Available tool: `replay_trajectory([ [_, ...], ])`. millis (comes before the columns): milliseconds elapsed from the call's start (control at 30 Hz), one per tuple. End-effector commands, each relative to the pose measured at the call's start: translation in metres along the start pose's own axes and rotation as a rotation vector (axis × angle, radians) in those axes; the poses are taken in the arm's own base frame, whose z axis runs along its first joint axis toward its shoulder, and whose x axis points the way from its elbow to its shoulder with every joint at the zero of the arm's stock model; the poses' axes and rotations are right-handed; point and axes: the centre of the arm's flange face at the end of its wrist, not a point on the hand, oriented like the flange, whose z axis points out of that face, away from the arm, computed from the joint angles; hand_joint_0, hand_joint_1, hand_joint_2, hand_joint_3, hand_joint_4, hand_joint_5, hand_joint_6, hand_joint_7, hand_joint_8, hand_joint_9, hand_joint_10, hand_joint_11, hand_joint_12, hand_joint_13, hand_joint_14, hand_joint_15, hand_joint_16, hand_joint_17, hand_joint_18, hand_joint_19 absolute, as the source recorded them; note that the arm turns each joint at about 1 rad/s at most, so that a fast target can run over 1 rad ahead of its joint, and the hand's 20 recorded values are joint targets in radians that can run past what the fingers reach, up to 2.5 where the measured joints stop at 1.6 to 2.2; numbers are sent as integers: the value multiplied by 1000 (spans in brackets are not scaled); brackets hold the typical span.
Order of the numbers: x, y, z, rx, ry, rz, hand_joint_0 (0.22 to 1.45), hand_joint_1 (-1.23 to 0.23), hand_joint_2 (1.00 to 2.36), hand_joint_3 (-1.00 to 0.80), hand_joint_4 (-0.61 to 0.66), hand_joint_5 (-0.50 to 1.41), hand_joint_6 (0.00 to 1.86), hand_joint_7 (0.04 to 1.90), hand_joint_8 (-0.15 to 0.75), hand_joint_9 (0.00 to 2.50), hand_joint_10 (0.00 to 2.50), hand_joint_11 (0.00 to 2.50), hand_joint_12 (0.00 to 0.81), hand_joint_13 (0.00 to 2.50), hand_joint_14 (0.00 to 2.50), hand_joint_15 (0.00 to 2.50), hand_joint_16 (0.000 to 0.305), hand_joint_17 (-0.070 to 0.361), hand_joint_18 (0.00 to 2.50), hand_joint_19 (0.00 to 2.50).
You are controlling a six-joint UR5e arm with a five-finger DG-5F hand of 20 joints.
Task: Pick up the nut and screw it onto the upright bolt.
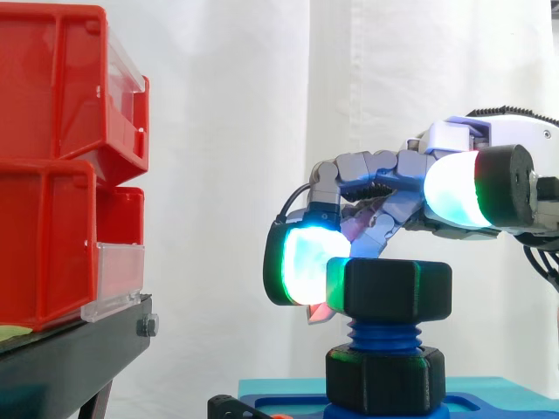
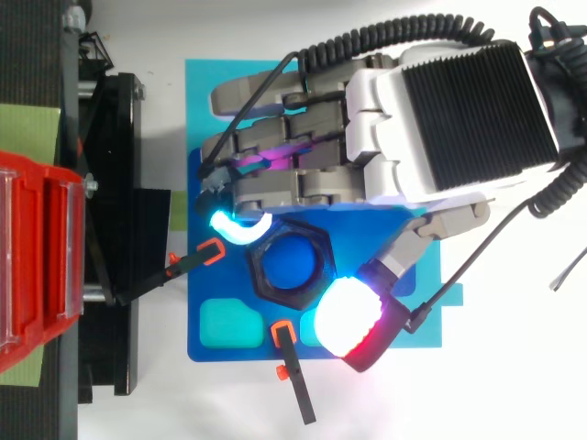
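Note:
A black hex nut (image 1: pixel 397 288) (image 2: pixel 260 275) sits on top of the upright blue bolt (image 1: pixel 384 333) (image 2: pixel 292 261), with a few threads showing under it. The bolt rises from a black hex base (image 1: pixel 384 380) on a blue fixture plate (image 2: pixel 206 353). My hand (image 1: pixel 384 183) (image 2: pixel 440 119) reaches in from the right with its fingers curled round the nut. A cyan-green glowing fingertip (image 1: pixel 306 266) (image 2: pixel 237 227) rests against the nut's left side. The thumb's white-red pad (image 2: pixel 353 316) (image 1: pixel 454 188) is at the opposite corner and looks higher than the nut in the side view.
Stacked red bins (image 1: pixel 52 175) (image 2: pixel 37 257) stand on a black stand (image 1: pixel 70 358) to the left. Two black clamps with orange tips (image 2: pixel 213 252) (image 2: pixel 282 335) hold the fixture plate, which lies on a teal mat (image 2: pixel 197 92).

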Motion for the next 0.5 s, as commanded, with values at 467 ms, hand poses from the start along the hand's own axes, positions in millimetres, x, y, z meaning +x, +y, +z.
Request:
replay_trajectory([
  [467, -8, -16, -7, -6, -23, -15, 555, -267, 1000, -500, 87, -9, 730, 1192, 262, 1307, 2, 49, 128, 961, 0, 0, 8, 17, 635, 26],
])
